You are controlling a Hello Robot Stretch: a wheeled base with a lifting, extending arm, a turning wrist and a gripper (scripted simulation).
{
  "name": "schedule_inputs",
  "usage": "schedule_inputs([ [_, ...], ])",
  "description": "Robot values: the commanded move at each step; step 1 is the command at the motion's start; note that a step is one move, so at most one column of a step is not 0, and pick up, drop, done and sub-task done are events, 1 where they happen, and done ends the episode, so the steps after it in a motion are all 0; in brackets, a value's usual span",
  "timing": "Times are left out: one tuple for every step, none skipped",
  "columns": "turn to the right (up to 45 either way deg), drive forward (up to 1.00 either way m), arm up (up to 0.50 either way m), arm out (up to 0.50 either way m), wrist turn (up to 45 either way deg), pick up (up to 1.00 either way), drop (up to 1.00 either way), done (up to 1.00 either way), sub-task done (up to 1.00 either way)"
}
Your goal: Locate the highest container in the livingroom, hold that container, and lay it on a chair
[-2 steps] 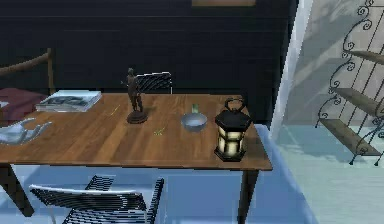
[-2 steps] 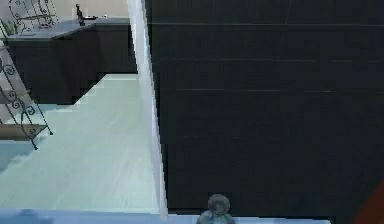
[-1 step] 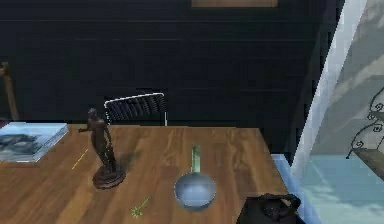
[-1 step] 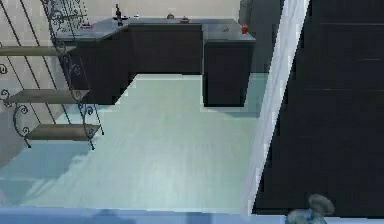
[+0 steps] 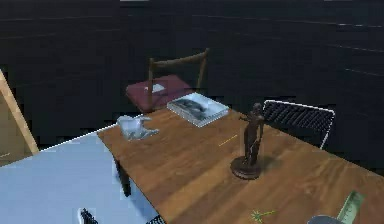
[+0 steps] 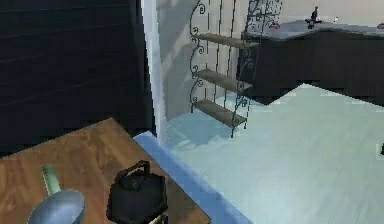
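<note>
Wooden tabletop (image 5: 190,160) ahead: a dark statuette (image 5: 250,135) up front, a book (image 5: 198,108) behind, a red-seated chair (image 5: 140,97) beyond. Hand's state: can't tell.

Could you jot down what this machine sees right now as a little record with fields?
Surface: wooden table
On it, forward view: dark statue, book, pale crumpled thing
Chairs at far side: wooden chair with red seat, black wire chair
On it, arm side view: black handled thing, grey bowl
Beyond: metal shelf rack, dark counter
</note>
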Motion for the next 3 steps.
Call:
schedule_inputs([
  [-36.0, 0.0, 0.0, 0.0, 0.0, 0.0, 0.0, 0.0, 0.0],
  [0.0, 0.0, 0.5, 0.0, 0.0, 0.0, 0.0, 0.0, 0.0],
  [0.0, 0.0, 0.26, 0.0, 0.0, 0.0, 0.0, 0.0, 0.0],
])
